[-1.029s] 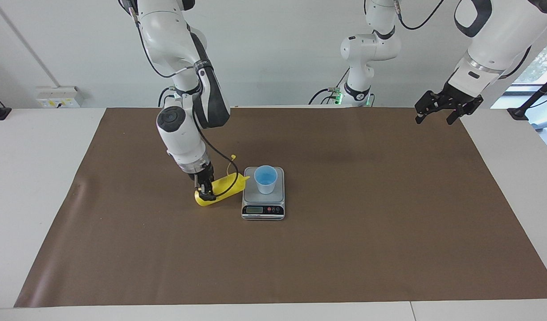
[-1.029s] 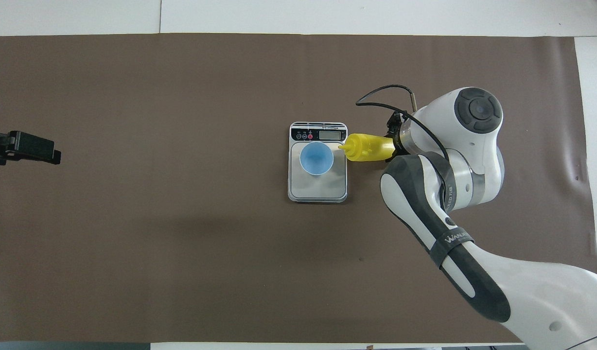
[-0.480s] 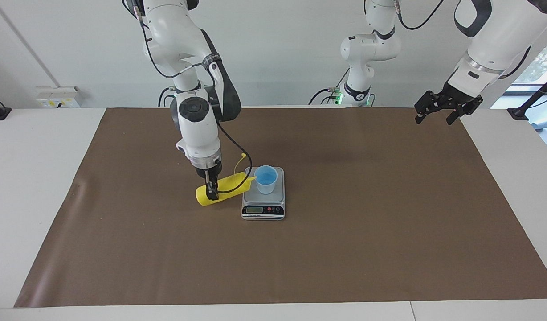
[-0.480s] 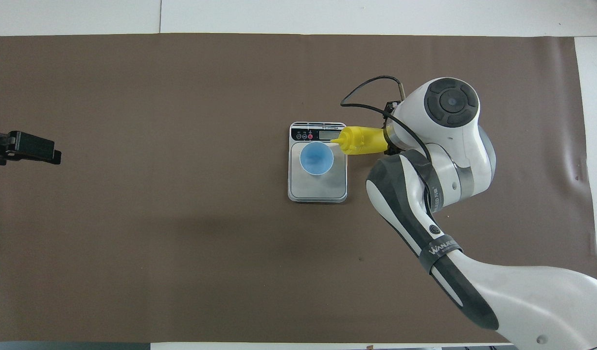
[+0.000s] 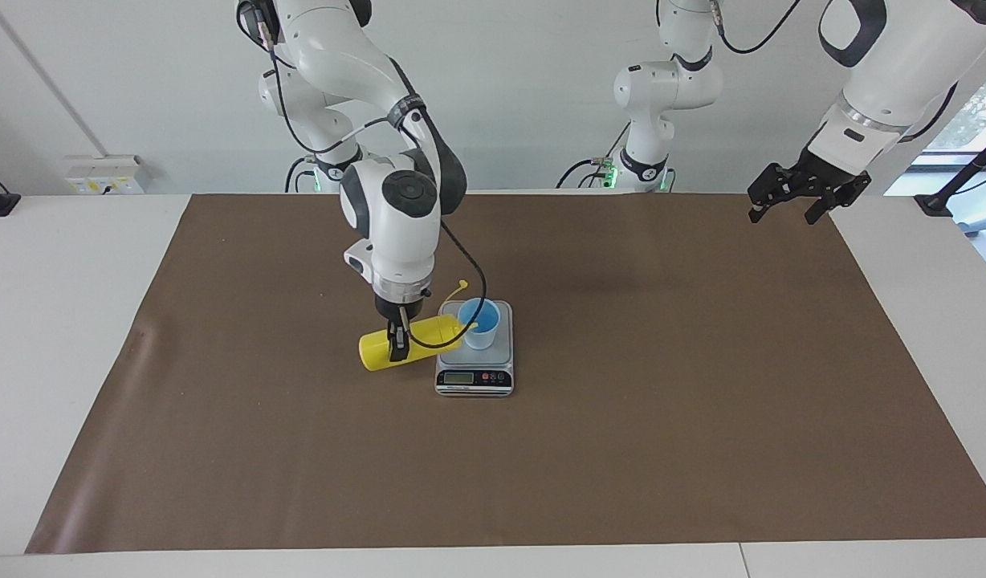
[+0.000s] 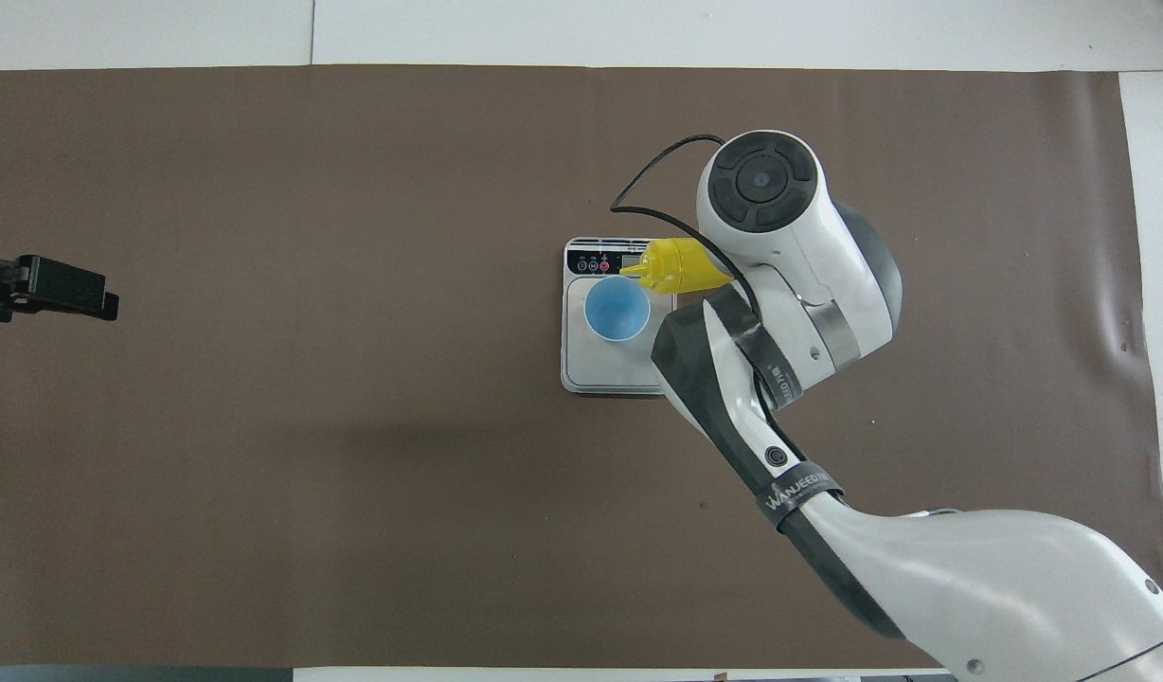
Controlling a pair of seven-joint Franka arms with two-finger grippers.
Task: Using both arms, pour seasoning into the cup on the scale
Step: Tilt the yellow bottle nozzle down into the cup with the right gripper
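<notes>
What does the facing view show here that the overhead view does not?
Only the facing view shows the right end effector shut on the yellow bottle, the bottle's base, and its cap strap. Both views show the bottle's nozzle at the cup; in the overhead view the right arm hides the grip. Both show the blue cup on the scale and the open left end effector waiting over the brown mat's edge.

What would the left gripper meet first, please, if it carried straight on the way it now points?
Probably the brown mat near the left arm's end of the table: the left gripper hangs open, pointing down, with nothing visible beneath it, though depth is uncertain.
</notes>
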